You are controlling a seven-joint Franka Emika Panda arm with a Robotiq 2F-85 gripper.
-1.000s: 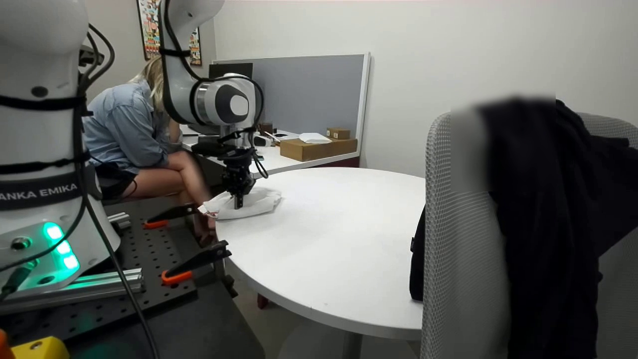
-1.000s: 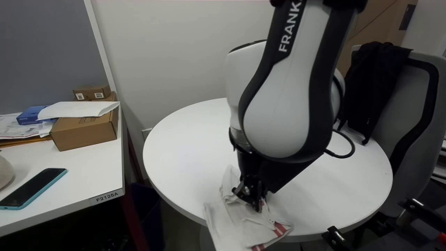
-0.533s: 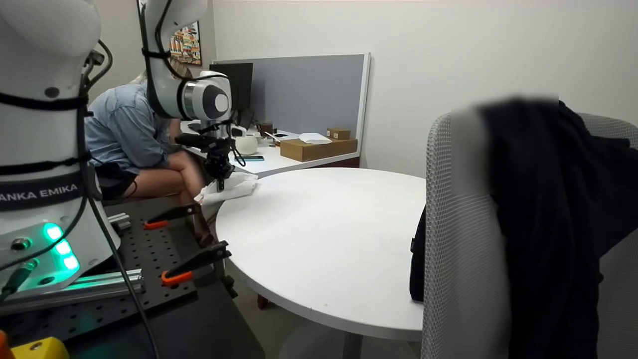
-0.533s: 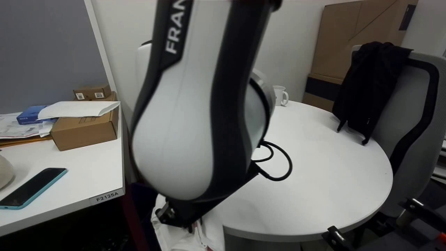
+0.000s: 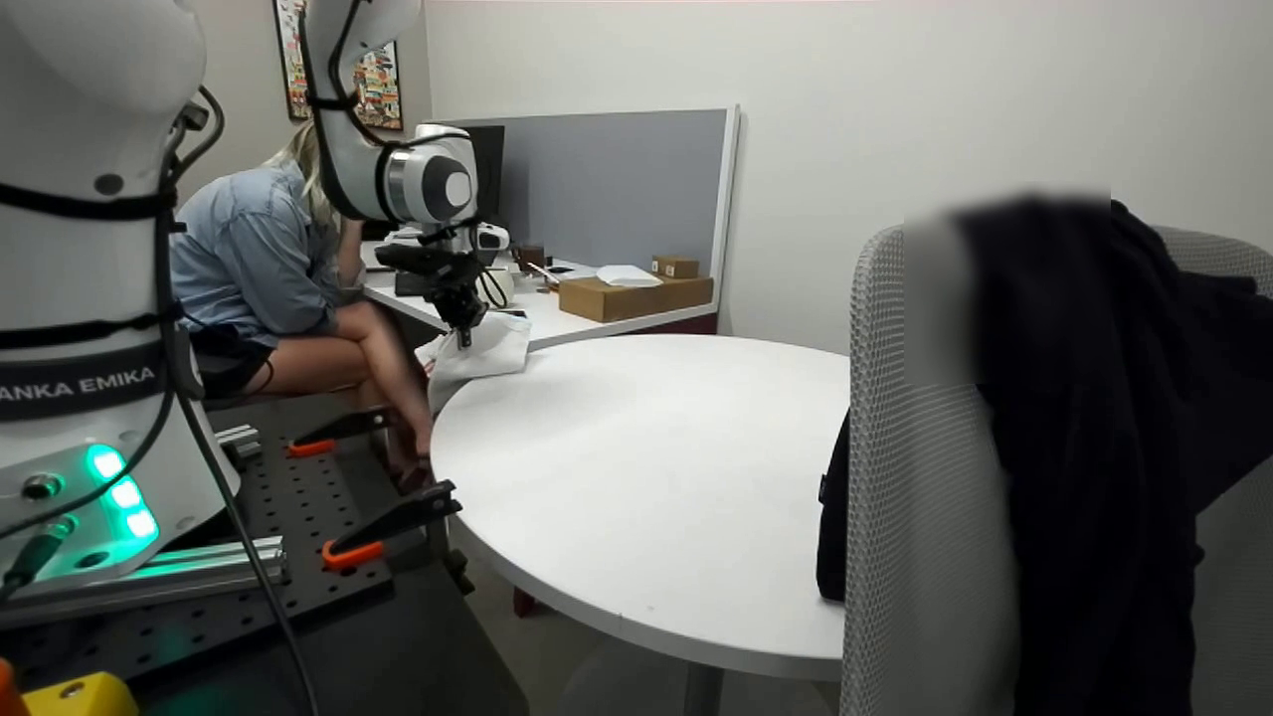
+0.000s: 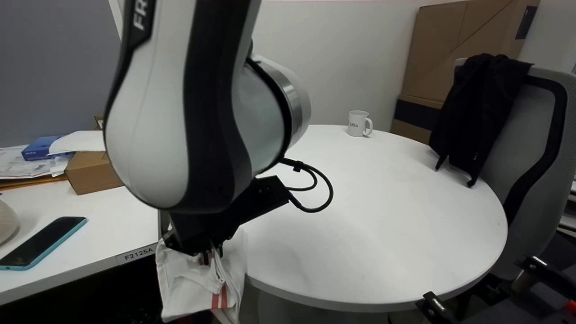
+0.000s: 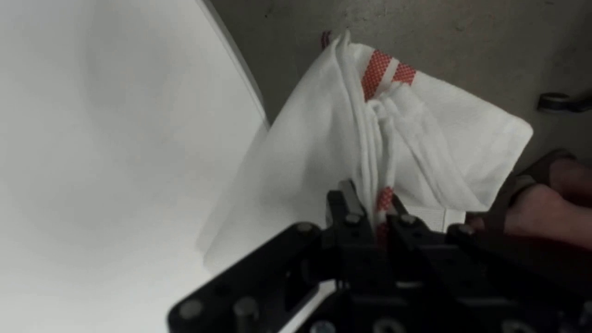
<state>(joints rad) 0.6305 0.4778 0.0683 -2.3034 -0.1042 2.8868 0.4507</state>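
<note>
Pincer (image 7: 372,203): closed firmly on a bunched ridge of cloth (image 6: 193,283)
Cloth: hangs at the edge of the table (image 6: 382,216), partly beyond it; probably light, limp, hard to damage
Folds (image 7: 364,138): soft, layered; likely the surest place to hold
Stripes (image 7: 375,74): red, checked, on white weave
Table: smooth, round, white
Mug (image 6: 357,124): handled cylinder, probably ceramic

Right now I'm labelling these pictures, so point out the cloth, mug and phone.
Cloth (image 7: 319,148), wrist view: plain white part.
Mug (image 6: 357,124), in an exterior view: white body.
Phone (image 6: 41,243), in an exterior view: dark screen.
</note>
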